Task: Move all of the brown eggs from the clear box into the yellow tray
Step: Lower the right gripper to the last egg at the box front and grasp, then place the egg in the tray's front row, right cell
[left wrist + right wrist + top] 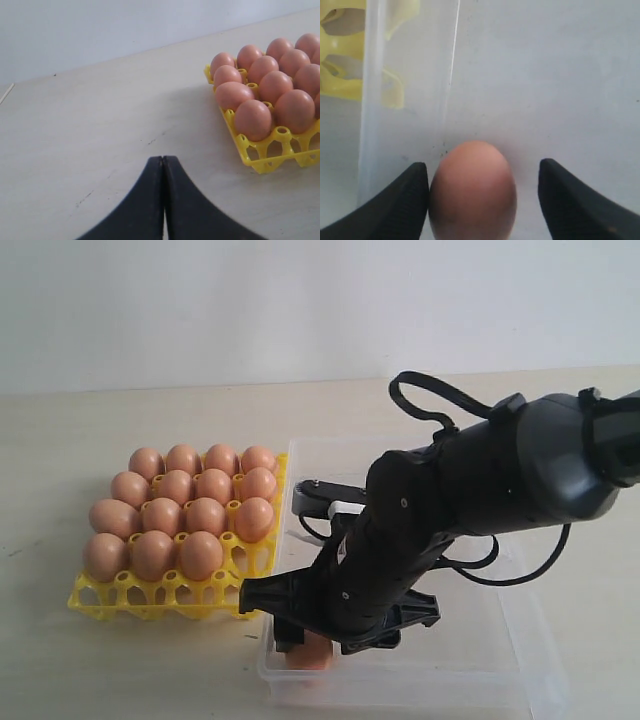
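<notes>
- One smooth, oval, orange-brown hen's egg (472,192) is lying on the floor of the large, shallow, transparent plastic box (480,670), close behind the wall that is facing the square, bright yellow plastic egg tray (150,602).
- Fifteen more brown eggs (173,485) are sitting upright in the yellow tray's cups, in three rows of four and one row of three. The tray's front cups are showing open.
- The clear box is standing just beside the yellow tray. Whether the two are touching cannot be told.
- The black right gripper (482,172) is reaching down into the box near the tray's front corner. Its jaws are standing wide and straddling the lone egg. One finger is touching the shell and the other is standing apart, so nothing is being clamped.
- The bulky black arm (480,480) carrying it is hanging over the box.
- The black left gripper (163,165) is hanging with its fingers (145,200) pressed together, holding nothing. It is hovering over the pale tabletop (90,125) on the tray's side away from the box.
</notes>
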